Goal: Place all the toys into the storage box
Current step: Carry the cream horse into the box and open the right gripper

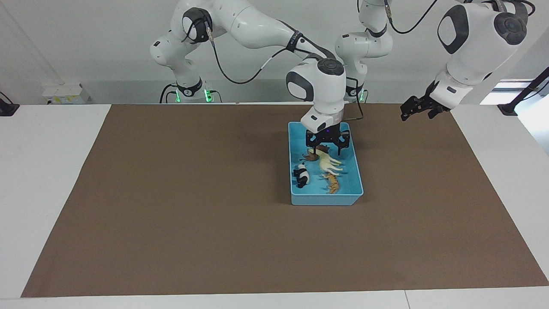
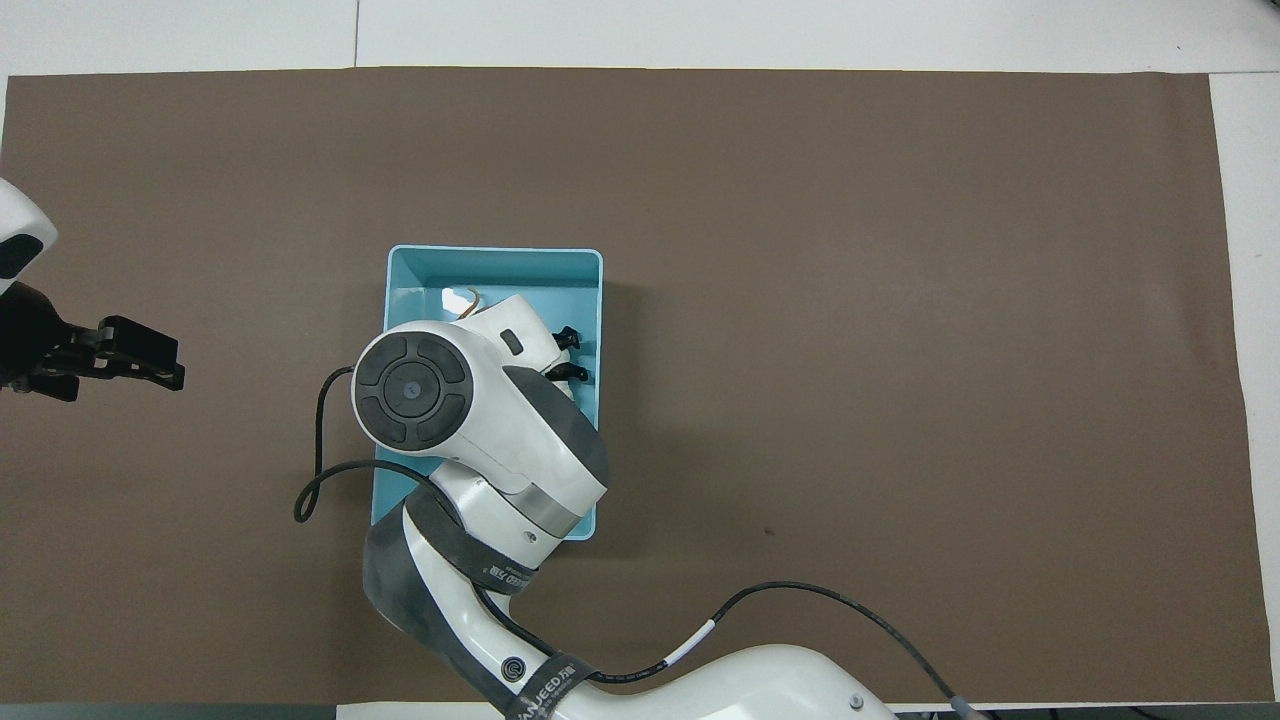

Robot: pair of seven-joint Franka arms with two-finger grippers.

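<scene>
White counter (image 1: 43,171) under a large brown mat (image 1: 171,193). Toward the left arm's end of mid-mat: light blue rectangular plastic storage box (image 1: 326,199), long axis running away from the robots. Right arm stretched in from its base across the mat, right claw (image 1: 328,148) pointed straight down, above the middle of the box. Fingers spread, nothing pinched. All four small plastic animal figurines inside the box. Against the wall toward the right arm's end: black-and-white panda (image 1: 301,176), on its side. Toward the robots' end: brown lion (image 1: 311,156), on its side on the box floor, nearest the robots of the four; contact with the right claw's fingers not readable. Just beside the lion, a bit farther from the robots, directly under the right claw: cream-white horse (image 1: 329,163), on its side, legs toward the left arm's end. Farthest from the robots: orange striped tiger (image 1: 332,183), also on its side, close to the horse's legs, short of the end wall. In the overhead view, most of the box interior covered by the right arm's wrist; only the bare end farthest from the robots and part of the rim (image 2: 495,255) showing. Left arm waiting, left claw (image 1: 414,109) up in the air over the mat near the left arm's end, well apart from the box, tilted down toward the mat. Its fingers are spread.
</scene>
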